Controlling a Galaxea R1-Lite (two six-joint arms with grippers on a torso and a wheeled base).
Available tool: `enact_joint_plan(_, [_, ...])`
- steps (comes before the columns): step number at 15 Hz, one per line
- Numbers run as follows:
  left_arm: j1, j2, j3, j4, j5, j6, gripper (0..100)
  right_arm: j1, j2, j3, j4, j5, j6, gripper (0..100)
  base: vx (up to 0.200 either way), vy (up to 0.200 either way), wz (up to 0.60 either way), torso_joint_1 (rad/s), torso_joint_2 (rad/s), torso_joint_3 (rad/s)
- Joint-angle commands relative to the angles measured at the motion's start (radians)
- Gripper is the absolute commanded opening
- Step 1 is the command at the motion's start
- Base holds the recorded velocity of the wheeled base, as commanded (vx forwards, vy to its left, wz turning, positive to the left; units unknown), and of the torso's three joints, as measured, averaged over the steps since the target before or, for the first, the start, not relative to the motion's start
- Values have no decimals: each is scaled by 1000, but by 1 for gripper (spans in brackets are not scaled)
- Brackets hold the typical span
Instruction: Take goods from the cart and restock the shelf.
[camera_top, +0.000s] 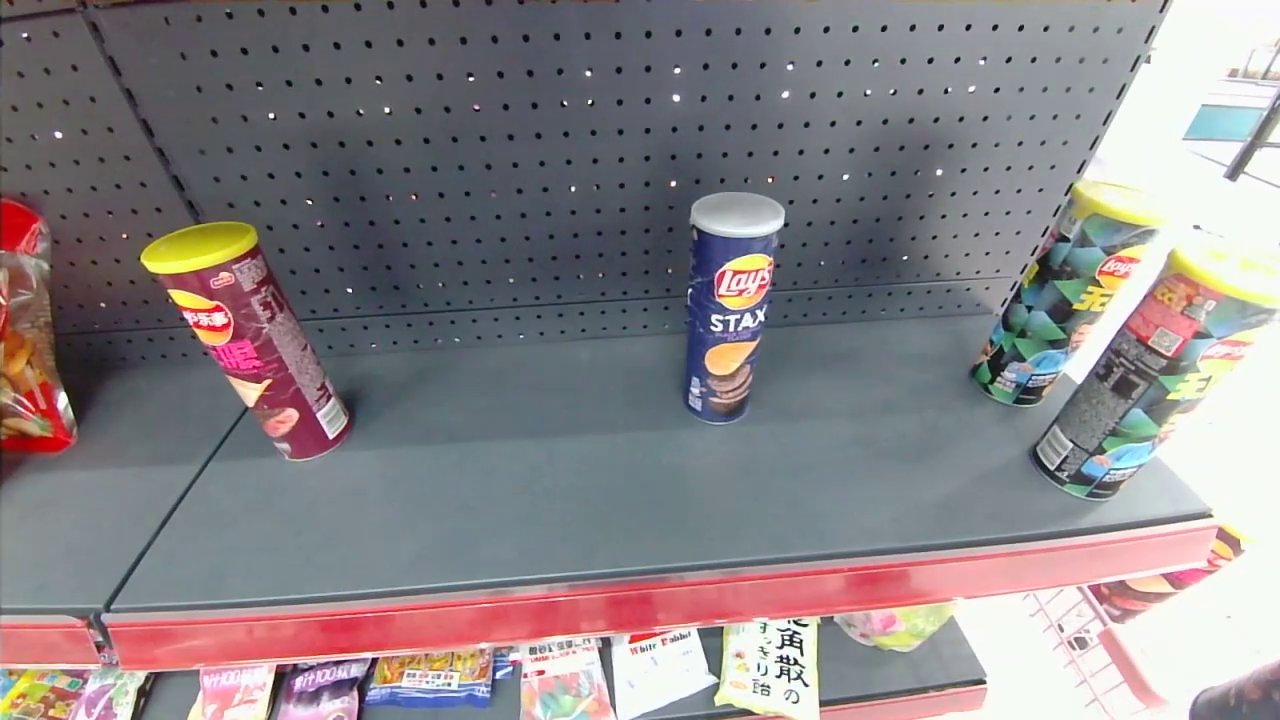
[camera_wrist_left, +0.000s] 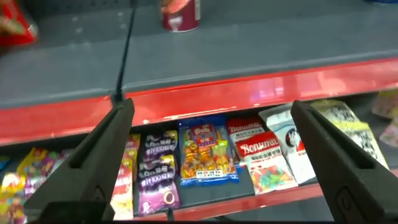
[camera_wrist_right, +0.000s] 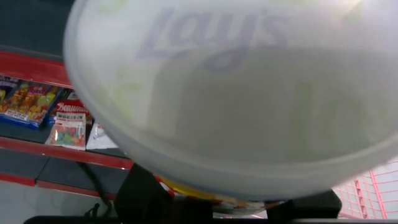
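Note:
The grey shelf board (camera_top: 600, 480) carries a maroon chip can (camera_top: 250, 345) with a yellow lid on the left and a blue chip can (camera_top: 733, 310) with a grey lid in the middle. Two multicoloured cans (camera_top: 1065, 295) (camera_top: 1150, 370) with yellow lids stand at the right end. My left gripper (camera_wrist_left: 211, 162) hangs open and holds nothing, in front of the shelf's red front edge (camera_wrist_left: 249, 90) and level with the lower shelf. My right gripper (camera_wrist_right: 224, 205) is shut on a chip can whose translucent lid (camera_wrist_right: 236, 93) looms close to the camera.
A red snack bag (camera_top: 25, 330) stands on the neighbouring board at far left. Several flat snack packets (camera_top: 660, 670) (camera_wrist_left: 205, 155) lie on the lower shelf. A pegboard back wall (camera_top: 600, 130) closes the shelf behind. Red wire framework (camera_top: 1080, 620) shows at lower right.

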Motion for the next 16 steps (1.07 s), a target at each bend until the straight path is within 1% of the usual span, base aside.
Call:
enact_joint_plan(1, [-5, 106, -134, -4, -51, -2, 100, 0, 5, -6, -3, -4, 1, 0, 0, 0, 0, 0, 0, 0])
enact_joint_plan(2, [-5, 356, -347, -3, -63, -54, 100, -2, 4, -10, -3, -9, 1, 0, 0, 0, 0, 0, 0, 0])
enact_joint_plan(3, [-19, 519, -516, -4, -93, -131, 100, -2, 5, -11, -2, -6, 1, 0, 0, 0, 0, 0, 0, 0])
enact_joint_plan(4, [-54, 678, -629, -10, -172, -128, 100, -2, 11, -13, -2, -4, 1, 0, 0, 0, 0, 0, 0, 0])
enact_joint_plan(5, [-95, 789, -688, -30, -255, -111, 100, 0, 27, -16, -2, 2, 4, 0, 0, 0, 0, 0, 0, 0])
enact_joint_plan(6, [-160, 953, -755, -85, -347, -89, 100, 7, 34, -8, -2, 31, 26, 0, 0, 0, 0, 0, 0, 0])
enact_joint_plan(7, [-183, 1033, -784, -122, -358, -76, 100, 10, 36, -8, -3, 46, 35, 0, 0, 0, 0, 0, 0, 0])
enact_joint_plan(8, [-269, 1231, -842, -257, -369, -39, 100, 12, 47, -8, -2, 52, 41, 0, 0, 0, 0, 0, 0, 0])
enact_joint_plan(9, [-347, 1336, -876, -345, -398, -40, 100, 14, 54, -11, -2, 52, 41, 0, 0, 0, 0, 0, 0, 0])
enact_joint_plan(10, [-372, 1428, -915, -381, -458, -40, 100, 14, 71, -16, -5, 52, 42, 0, 0, 0, 0, 0, 0, 0])
enact_joint_plan(11, [-376, 1496, -956, -388, -519, -33, 100, 14, 79, -23, -5, 54, 42, 0, 0, 0, 0, 0, 0, 0])
enact_joint_plan(12, [-388, 1551, -1002, -388, -536, -20, 100, 14, 86, -28, -5, 54, 42, 0, 0, 0, 0, 0, 0, 0])
enact_joint_plan(13, [-404, 1574, -1022, -388, -536, -16, 100, 14, 89, -30, -5, 54, 42, 0, 0, 0, 0, 0, 0, 0])
enact_joint_plan(14, [-438, 1639, -1077, -388, -539, -16, 100, 14, 91, -30, -5, 54, 45, 0, 0, 0, 0, 0, 0, 0])
enact_joint_plan(16, [-482, 1714, -1137, -389, -537, -14, 100, 14, 89, -25, -3, 52, 53, 0, 0, 0, 0, 0, 0, 0])
